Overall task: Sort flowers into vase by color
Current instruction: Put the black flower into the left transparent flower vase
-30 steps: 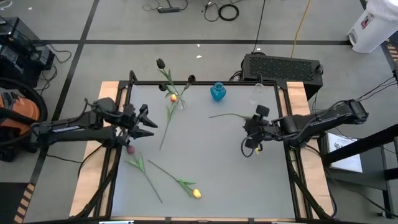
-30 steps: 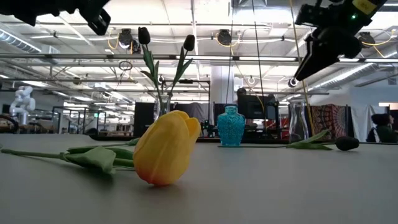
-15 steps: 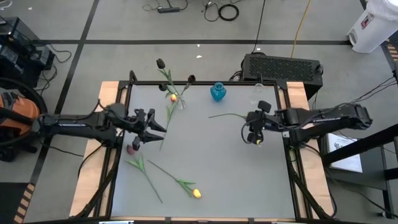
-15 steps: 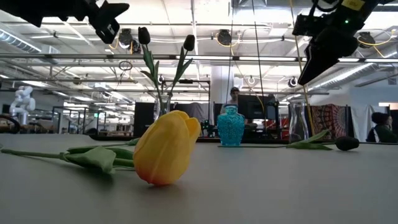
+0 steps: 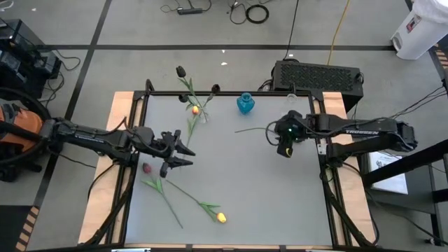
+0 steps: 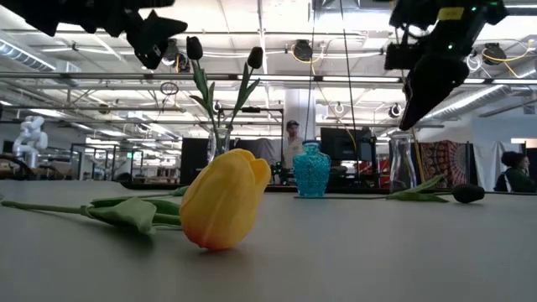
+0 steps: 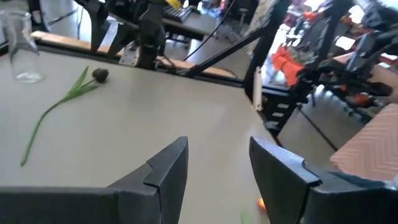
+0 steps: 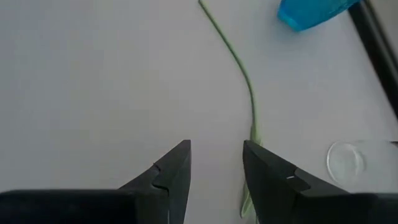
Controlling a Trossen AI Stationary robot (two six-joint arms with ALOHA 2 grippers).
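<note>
Two black flowers stand in a clear vase (image 5: 204, 114) at the far left. A blue vase (image 5: 245, 103) and an empty clear vase (image 5: 292, 98) stand along the far edge. One yellow flower (image 5: 194, 110) lies beside the left vase. Another yellow flower (image 5: 221, 218) and a dark red one (image 5: 147, 168) lie near the front left. A black flower (image 7: 99, 74) lies at the far right, its stem (image 8: 239, 68) running toward the blue vase. My left gripper (image 5: 183, 152) hangs open above the table's left middle. My right gripper (image 5: 280, 142) hangs open, slanting down, over the black flower.
A black box (image 5: 318, 73) sits behind the far right corner. Wooden side strips and a dark frame (image 5: 140, 105) border the table. The middle and near right of the tabletop (image 5: 266, 196) are bare. A person (image 6: 291, 134) stands in the room beyond.
My left gripper has swung toward the table's right and near edges, sinking a little, and now hangs past the dark red flower's head. My right gripper has swung toward the far edge, turning, and now hangs over the black flower. No flower has moved.
</note>
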